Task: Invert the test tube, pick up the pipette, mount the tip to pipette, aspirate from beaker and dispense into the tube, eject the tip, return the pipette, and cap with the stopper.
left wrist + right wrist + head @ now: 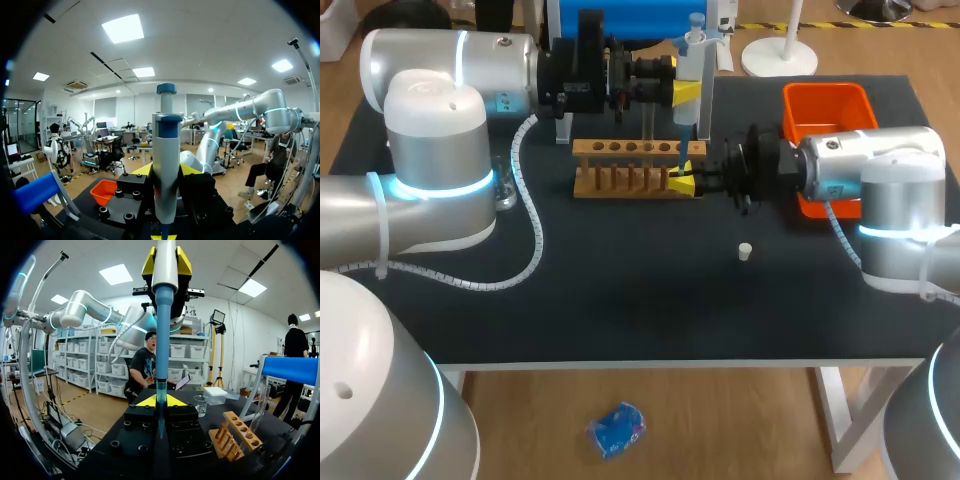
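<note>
My left gripper [686,95] is shut on the white and blue pipette [690,70], holding it upright above the right end of the wooden rack [630,165]. In the left wrist view the pipette [165,165] stands between the fingers of that gripper [166,172]. Its blue lower end points down into a small pipette tip, on which my right gripper [160,401] is shut. In the head view the right gripper [685,180] sits at the rack's right end. A small white stopper [745,251] lies on the table in front of the right gripper. A clear beaker [200,405] stands further back.
An orange bin [830,105] stands at the back right beside my right arm. The blue pipette stand [620,25] on clear legs is behind the rack. A white box [216,395] sits next to the beaker. The left arm's cable [535,240] curls over the table.
</note>
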`<state>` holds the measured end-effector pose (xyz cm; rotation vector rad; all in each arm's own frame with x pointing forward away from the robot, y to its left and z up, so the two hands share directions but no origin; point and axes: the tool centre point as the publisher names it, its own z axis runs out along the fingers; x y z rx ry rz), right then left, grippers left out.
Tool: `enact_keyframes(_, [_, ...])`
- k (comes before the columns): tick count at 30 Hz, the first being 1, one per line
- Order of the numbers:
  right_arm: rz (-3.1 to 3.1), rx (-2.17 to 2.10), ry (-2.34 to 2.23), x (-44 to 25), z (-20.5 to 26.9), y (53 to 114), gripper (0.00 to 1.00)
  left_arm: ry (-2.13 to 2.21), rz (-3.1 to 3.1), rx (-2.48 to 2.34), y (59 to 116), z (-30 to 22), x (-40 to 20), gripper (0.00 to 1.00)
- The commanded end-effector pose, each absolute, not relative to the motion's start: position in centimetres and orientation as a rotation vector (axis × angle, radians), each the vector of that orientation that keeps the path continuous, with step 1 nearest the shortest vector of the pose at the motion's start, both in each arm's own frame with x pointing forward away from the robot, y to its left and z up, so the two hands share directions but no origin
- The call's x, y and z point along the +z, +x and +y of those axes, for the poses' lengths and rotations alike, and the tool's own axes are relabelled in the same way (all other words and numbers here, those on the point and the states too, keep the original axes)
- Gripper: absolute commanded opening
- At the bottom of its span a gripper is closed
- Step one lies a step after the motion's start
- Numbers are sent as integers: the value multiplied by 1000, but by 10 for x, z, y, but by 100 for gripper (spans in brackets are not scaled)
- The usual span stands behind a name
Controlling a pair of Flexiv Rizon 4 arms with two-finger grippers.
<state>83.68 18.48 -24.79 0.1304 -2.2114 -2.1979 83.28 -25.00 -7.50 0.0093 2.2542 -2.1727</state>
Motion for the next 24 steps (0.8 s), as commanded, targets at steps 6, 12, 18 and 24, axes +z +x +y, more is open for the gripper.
enact_keyframes(6, [-2260,-2225,26,-237,185,833,0,9,2254,-2173,833,-250,-84,0])
enact_keyframes(12, [-2275,-2254,-34,-237,185,835,0,9,2254,-2173,833,-250,-84,0])
enact_keyframes(18, [-2293,-2266,-75,-237,185,836,0,9,2254,-2173,833,-250,-84,0])
enact_keyframes(24, [-2294,-2274,-85,-236,185,836,0,9,2254,-2173,833,-250,-84,0])
